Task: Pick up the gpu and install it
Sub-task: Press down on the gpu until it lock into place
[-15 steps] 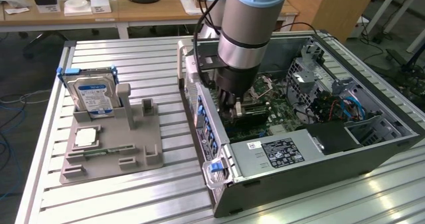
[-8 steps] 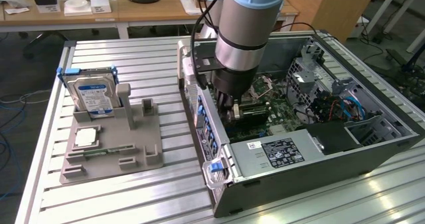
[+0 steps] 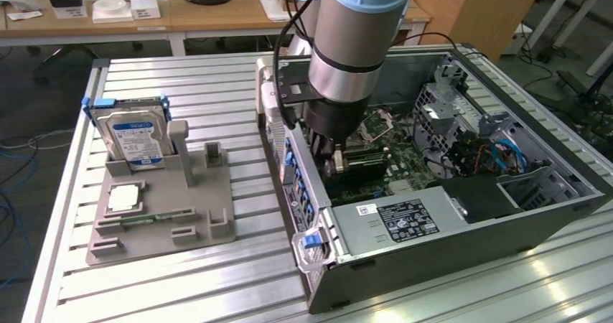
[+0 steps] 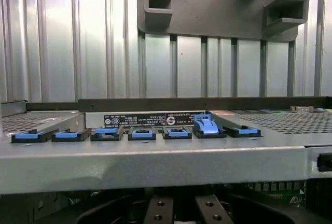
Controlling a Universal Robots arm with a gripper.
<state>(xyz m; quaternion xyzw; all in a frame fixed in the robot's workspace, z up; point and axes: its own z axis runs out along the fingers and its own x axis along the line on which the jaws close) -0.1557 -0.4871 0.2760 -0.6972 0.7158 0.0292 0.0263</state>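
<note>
The robot arm (image 3: 349,43) reaches down into the open computer case (image 3: 460,215), which lies on its side on the ribbed metal desk (image 3: 192,280). The gripper (image 3: 332,158) is low inside the case, over the green motherboard (image 3: 398,154) and close to the case wall nearest the grey holder. Its fingers (image 4: 158,211) stand close together, narrowed to their tightest.

A dark flat card, which appears to be the gpu (image 3: 364,158), sits down by the motherboard just beside the gripper, toward the exterior view's right of it. Whether the fingers are clamped on it cannot be told, as the arm hides that spot.

In the wrist view, the grey edge of the case runs across, carrying a row of blue clips (image 4: 141,133); one of them (image 4: 206,126) stands raised above the rest.

On the exterior view's left, well apart from the case, a grey holder (image 3: 163,208) lies on the desk. A silver hard drive (image 3: 134,140) with a blue and white label stands upright in it, and a small green memory stick (image 3: 143,219) lies in a slot nearer the front. A silver power supply (image 3: 403,222) with a black label fills the near end of the case.
</note>
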